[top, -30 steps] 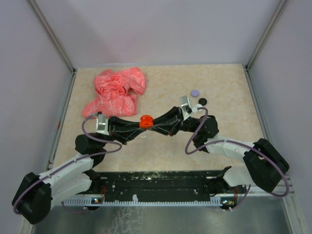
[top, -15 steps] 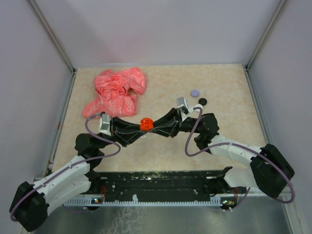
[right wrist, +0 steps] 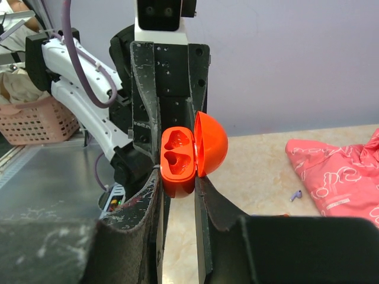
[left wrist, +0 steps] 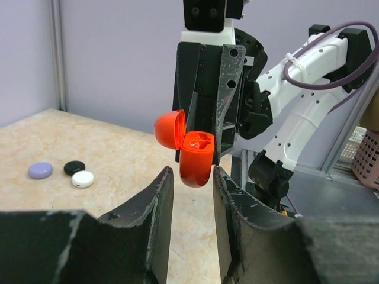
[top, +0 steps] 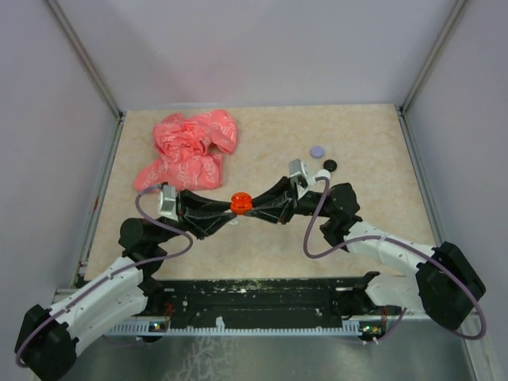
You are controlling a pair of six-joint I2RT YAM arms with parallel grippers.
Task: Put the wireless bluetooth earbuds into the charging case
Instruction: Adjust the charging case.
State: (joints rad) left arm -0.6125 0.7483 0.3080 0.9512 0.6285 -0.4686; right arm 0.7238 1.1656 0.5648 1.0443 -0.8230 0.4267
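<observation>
An orange charging case [top: 240, 202] hangs above the middle of the table, where both grippers meet. My right gripper [right wrist: 179, 183] is shut on the case's lower body [right wrist: 178, 158]. The lid [right wrist: 212, 145] is swung open and both wells are empty. My left gripper [left wrist: 193, 173] faces it from the other side, open, its fingertips flanking the case bottom [left wrist: 196, 158] with a gap on the left side. One pale purple earbud [right wrist: 296, 194] lies on the table near the cloth. No other earbuds show.
A crumpled pink cloth [top: 189, 149] lies at the back left. Three small round discs sit at the back right: purple [left wrist: 40, 170], black [left wrist: 74, 167] and white [left wrist: 82, 178]. Grey walls enclose the table on three sides.
My left gripper's jaws have spread apart off the case, which stays in the right gripper. Both arms shifted only slightly.
</observation>
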